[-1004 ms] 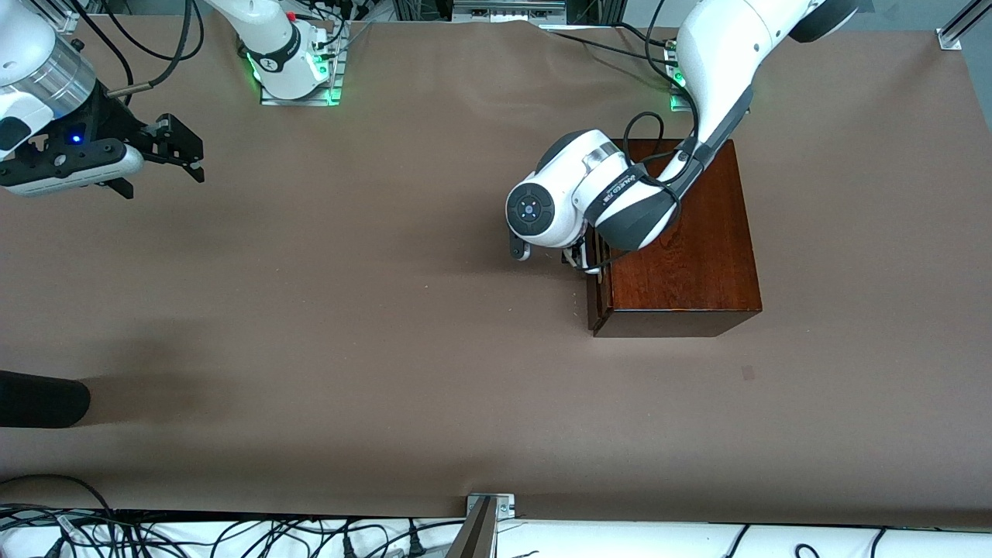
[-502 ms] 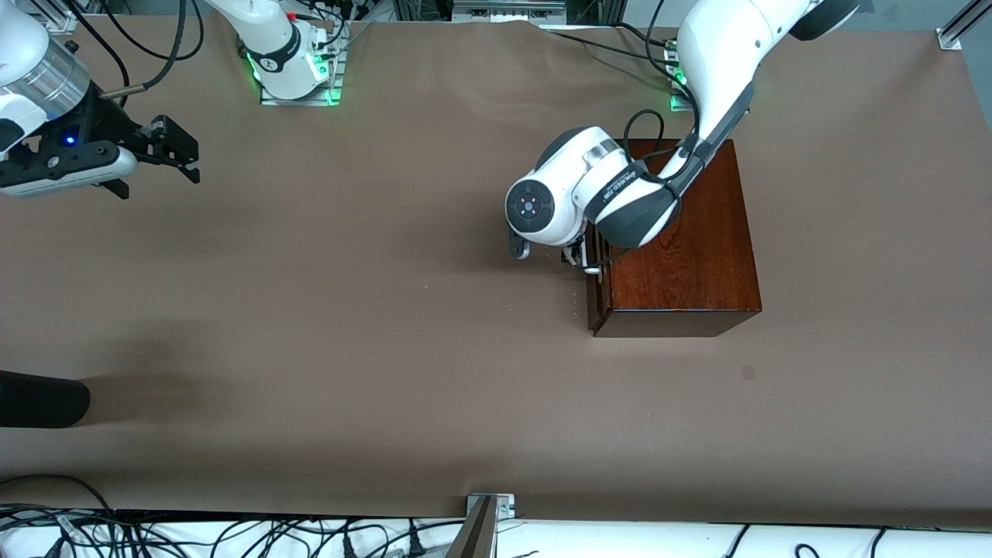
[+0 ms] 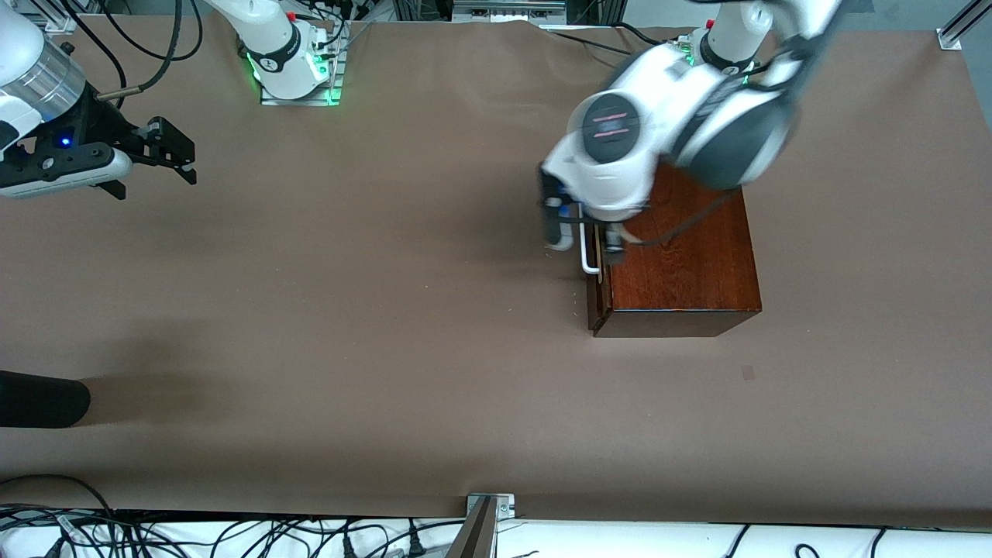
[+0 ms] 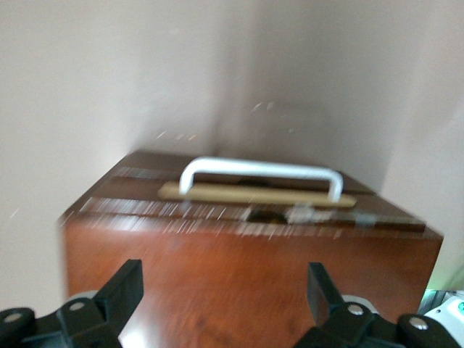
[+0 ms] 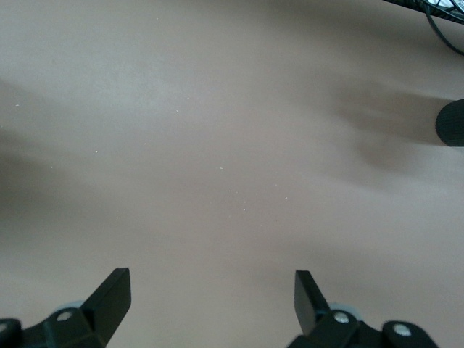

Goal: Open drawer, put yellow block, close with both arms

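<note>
Front view: the mahogany box is sitting on the brown worktop toward the left arm's end, with the drawer lying flush in its face and the white bar handle projecting from that face. The left end effector is hanging over the handle edge of the box, blurred, with both fingers higher than the handle. The right end effector is waiting in the air over bare worktop at the right arm's end, its fingers parted and holding nothing. A dark rounded object is lying at the worktop's edge, nearer the camera.

Left wrist view: the end effector is standing wide open and empty (both black fingertips are framing the box top). The handle is showing past the top's edge.

Right wrist view: the open, empty end effector is hanging over bare worktop; the dark object is showing at the frame's edge.

The yellow block is appearing in none of the three views.
</note>
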Tool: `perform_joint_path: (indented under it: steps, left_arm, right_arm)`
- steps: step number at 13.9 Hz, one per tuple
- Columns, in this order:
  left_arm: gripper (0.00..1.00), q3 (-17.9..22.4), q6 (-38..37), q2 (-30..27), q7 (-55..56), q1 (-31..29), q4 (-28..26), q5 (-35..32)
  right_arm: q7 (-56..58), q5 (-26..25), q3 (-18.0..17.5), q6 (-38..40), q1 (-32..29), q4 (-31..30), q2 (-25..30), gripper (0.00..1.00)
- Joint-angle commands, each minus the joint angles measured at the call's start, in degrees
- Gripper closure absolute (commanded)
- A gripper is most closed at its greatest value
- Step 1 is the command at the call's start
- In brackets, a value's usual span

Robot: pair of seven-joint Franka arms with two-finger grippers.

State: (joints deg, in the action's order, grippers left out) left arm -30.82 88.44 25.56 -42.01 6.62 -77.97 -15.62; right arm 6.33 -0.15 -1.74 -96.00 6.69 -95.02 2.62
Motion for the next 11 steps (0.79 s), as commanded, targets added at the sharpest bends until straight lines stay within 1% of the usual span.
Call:
perform_joint_path:
  steps: [1,3,4,5,6,7,9,10,11]
  left_arm:
    - [0.00,-0.74,-2.11,-4.36,-1.14,-6.43,0.96,2.08]
    - [0.00,-0.38,-7.81,-4.73,-0.88,-8.11,6.22,2.17]
    - [0.00,0.14,-9.15,-4.55,-0.79,-9.16,7.38,2.26]
    - [0.00,3.28,-8.90,-6.29,-0.10,-8.74,6.70,2.69]
    - [0.00,6.44,-8.81,-7.09,1.04,-7.78,6.60,4.70]
    - [0.00,10.21,-8.63,-8.75,2.18,-7.33,5.21,8.03]
    - [0.00,20.84,-4.79,-14.46,6.56,-3.21,-1.53,13.83]
    - [0.00,24.37,-3.72,-17.35,9.55,-2.67,-5.14,16.47]
    - [0.00,26.66,-3.01,-19.73,13.06,-2.67,-8.48,18.15]
  right_arm:
    - [-0.88,0.07,-0.11,1.17,-0.27,1.07,-0.33,0.00]
    - [-0.88,0.07,-0.11,1.08,-0.27,0.98,-0.33,0.00]
    - [-0.96,0.07,-0.11,1.08,-0.27,0.98,-0.33,0.00]
    - [-0.96,0.07,-0.11,1.08,-0.27,0.98,-0.33,0.00]
    - [-0.96,0.07,-0.11,1.08,-0.27,0.98,-0.33,0.00]
    - [-0.96,0.07,-0.11,1.08,-0.27,0.98,-0.33,0.00]
    - [-0.96,0.07,-0.11,1.08,-0.27,0.98,-0.33,0.00]
    - [-0.96,0.07,-0.11,1.08,-0.27,0.98,-0.33,0.00]
    - [-0.96,0.15,-0.11,1.08,-0.27,0.98,-0.33,0.00]
